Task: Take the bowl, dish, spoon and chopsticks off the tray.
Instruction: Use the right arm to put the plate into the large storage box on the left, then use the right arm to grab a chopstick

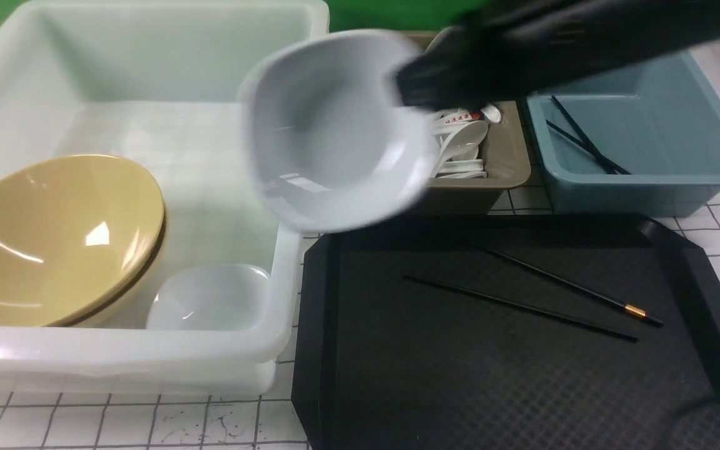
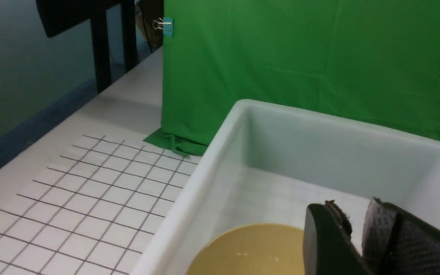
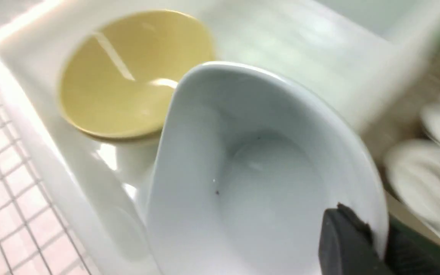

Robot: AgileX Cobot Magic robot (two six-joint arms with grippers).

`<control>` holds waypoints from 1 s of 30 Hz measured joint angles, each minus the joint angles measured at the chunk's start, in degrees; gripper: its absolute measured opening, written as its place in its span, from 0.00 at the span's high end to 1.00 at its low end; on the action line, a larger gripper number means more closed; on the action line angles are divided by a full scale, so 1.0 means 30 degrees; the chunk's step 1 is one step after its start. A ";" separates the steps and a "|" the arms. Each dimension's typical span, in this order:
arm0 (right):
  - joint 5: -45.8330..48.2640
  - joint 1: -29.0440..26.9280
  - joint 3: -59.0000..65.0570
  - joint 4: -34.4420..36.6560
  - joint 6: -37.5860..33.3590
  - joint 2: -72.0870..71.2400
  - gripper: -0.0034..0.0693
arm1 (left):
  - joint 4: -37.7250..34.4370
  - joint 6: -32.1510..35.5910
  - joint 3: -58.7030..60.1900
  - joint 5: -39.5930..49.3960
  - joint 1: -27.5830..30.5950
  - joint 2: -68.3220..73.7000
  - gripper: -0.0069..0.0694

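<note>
- One white tub (image 1: 166, 56) sits beside the tray (image 1: 313, 350), on the robot's left.
- The single tray carries only the chopsticks.
- One yellow bowl (image 1: 54, 231) leans inside the white tub, off the tray. A darker rim under it hints at a second, nested bowl.
- The dish (image 1: 335, 131) hangs tilted and motion-blurred over the tub's right edge. The right gripper (image 1: 413, 84) is clamped on its rim, one finger inside. It is likely light and rigid, but the glaze looks slick, so the rim is the sensible hold. A second dish (image 1: 210, 300) lies in the tub.
- Several white spoons (image 1: 463, 140), too jumbled to count, fill the olive tub (image 1: 510, 156).
- Two chopsticks (image 1: 522, 307) lie flat and slightly apart on the tray. Thin, stiff and light, they probably suit a mid-length pinch. Two more black sticks (image 1: 585, 145) rest in the blue tub (image 1: 647, 125).
- The left gripper (image 2: 353, 233) hovers over the tub holding nothing, and its jaws are slightly parted.
</note>
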 joint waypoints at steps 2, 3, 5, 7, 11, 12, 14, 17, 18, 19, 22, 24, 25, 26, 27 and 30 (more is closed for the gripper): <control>-0.0236 0.1446 -0.2434 -0.1183 -0.0014 0.3278 0.85 | -0.0571 0.0426 0.0290 0.0367 0.0000 0.0000 0.76; -0.0116 0.1830 -0.3322 -0.1726 -0.0014 0.4077 0.85 | -0.0691 0.0584 0.0406 0.0529 0.0000 0.0000 0.76; 0.0397 0.2520 -0.5256 -0.2949 -0.0037 0.6600 0.85 | -0.0955 0.1065 0.0750 0.0816 -0.0021 0.0000 0.76; 0.1054 0.3075 -0.6875 -0.3688 0.0024 0.8355 0.84 | -0.1187 0.1470 0.1107 0.0938 -0.0021 -0.0100 0.76; 0.4338 0.3899 -1.0556 -0.5368 0.0652 1.1786 0.78 | -0.1888 0.1940 0.1807 0.1132 -0.0021 -0.0155 0.76; 0.4921 0.4006 -1.1188 -0.5573 0.1041 1.2308 0.75 | -0.2077 0.1959 0.1907 0.1153 -0.0021 -0.0155 0.76; 0.5358 0.4069 -1.1816 -0.5775 0.1636 1.2785 0.67 | -0.2306 0.1959 0.1968 0.1197 -0.0021 -0.0155 0.76; 0.5652 0.3991 -1.2245 -0.5990 0.2677 1.2774 0.46 | -0.2523 0.1959 0.2012 0.1197 -0.0021 -0.0155 0.76; 0.5918 0.3847 -1.2250 -0.6009 0.2917 1.2481 0.38 | -0.2560 0.1959 0.2012 0.1180 -0.0021 -0.0155 0.76; 0.6208 0.3686 -1.2250 -0.6031 0.2987 1.2119 0.31 | -0.2614 0.1959 0.2012 0.1180 -0.0021 -0.0155 0.76; 0.6611 0.2897 -1.1948 -0.6131 0.3037 1.0520 0.17 | -0.2631 0.1995 0.2055 0.1151 -0.0085 -0.0155 0.76; 0.6709 0.2136 -1.1365 -0.6167 0.2991 0.8918 0.14 | -0.2722 0.2011 0.2079 0.1214 -0.0093 -0.0155 0.76; 0.6754 0.1670 -1.0985 -0.6233 0.2884 0.8157 0.13 | -0.2774 0.2011 0.2095 0.1233 -0.0108 -0.0155 0.76; 0.6862 0.0688 -1.0078 -0.6448 0.2750 0.6791 0.13 | -0.2845 0.2011 0.2168 0.1231 -0.0128 -0.0155 0.76; 0.6927 0.0052 -0.9408 -0.6609 0.2505 0.6055 0.13 | -0.2888 0.2011 0.2233 0.1231 -0.0128 -0.0155 0.76; 0.7576 -0.2396 -0.6139 -0.7080 0.1913 0.4182 0.15 | -0.3296 0.2056 0.2675 0.1322 -0.0128 -0.0155 0.76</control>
